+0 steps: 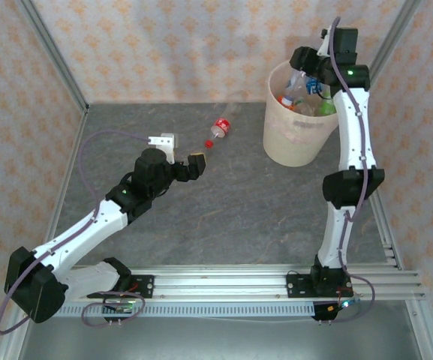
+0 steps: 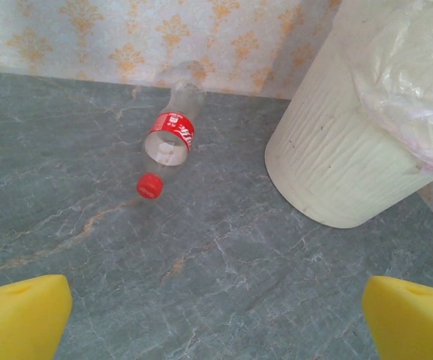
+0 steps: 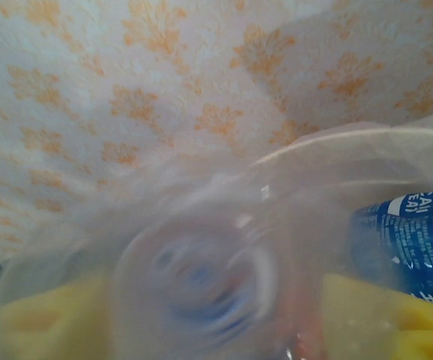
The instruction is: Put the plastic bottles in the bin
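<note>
- Left arm (image 1: 118, 202) reaches out over the grey worktop (image 1: 239, 210). Left jaws are spread wide with nothing between them.
- Left pads (image 2: 21, 319) are yellow. In the left wrist view they are cut off by the bottom corners.
- Loose bottle (image 1: 221, 127) lies on its side on the worktop, beyond the left jaws and apart from them. It is left of the bin (image 1: 299, 135) and not touching it.
- It has a red label, and its red cap (image 2: 149, 186) points toward the jaws. The clear base end blends into the wallpaper, so its outline is hard to trace.
- The bin stands upright at the far right of the worktop, near the back wall. In the left wrist view its top is cut off and a crumpled clear liner (image 2: 404, 97) hangs over the rim.
- Binned bottles (image 1: 306, 101) are heaped inside, with a green one and a red cap among them. The right arm (image 1: 351, 142) covers part of the heap, so the count is unclear.
- The right arm stretches up over the bin, its wrist above the far side of the rim.
- In the right wrist view a blurred bottle (image 3: 201, 285), clear, sits between the right pads (image 3: 381, 315). The smear hides its edges.
- I cannot tell whether the right jaws pinch it or stand free of it.
- Blue-label bottle (image 3: 415, 247) is at the right edge of that view, cut off and hazed by clear film.
</note>
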`<state>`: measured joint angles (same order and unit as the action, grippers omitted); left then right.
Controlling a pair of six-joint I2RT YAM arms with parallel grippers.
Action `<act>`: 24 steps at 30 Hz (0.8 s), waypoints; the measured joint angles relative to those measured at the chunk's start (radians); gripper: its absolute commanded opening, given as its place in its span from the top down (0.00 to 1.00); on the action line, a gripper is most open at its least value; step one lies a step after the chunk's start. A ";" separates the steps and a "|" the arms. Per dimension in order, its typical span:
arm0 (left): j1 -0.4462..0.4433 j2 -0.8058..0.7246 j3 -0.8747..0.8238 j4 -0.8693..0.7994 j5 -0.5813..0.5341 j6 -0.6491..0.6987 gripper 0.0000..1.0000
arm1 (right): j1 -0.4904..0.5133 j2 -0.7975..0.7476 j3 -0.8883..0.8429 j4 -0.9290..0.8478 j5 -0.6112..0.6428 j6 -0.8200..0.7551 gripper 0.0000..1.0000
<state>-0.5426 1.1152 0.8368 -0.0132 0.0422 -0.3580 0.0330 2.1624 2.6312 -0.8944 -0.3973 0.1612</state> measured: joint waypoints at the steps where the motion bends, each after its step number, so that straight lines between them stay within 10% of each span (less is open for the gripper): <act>1: 0.000 0.000 0.000 0.000 0.000 0.000 0.00 | 0.002 0.032 0.048 -0.028 0.003 0.006 0.12; 12: 0.000 0.003 0.000 -0.024 -0.018 0.000 0.00 | 0.013 0.080 0.156 -0.180 0.183 0.023 0.11; 24: 0.000 0.043 0.000 -0.028 -0.019 -0.004 0.00 | 0.065 0.114 0.167 -0.215 0.217 -0.010 0.51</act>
<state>-0.5426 1.1587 0.8368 -0.0414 0.0227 -0.3618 0.0982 2.2765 2.7979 -1.1091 -0.1806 0.1513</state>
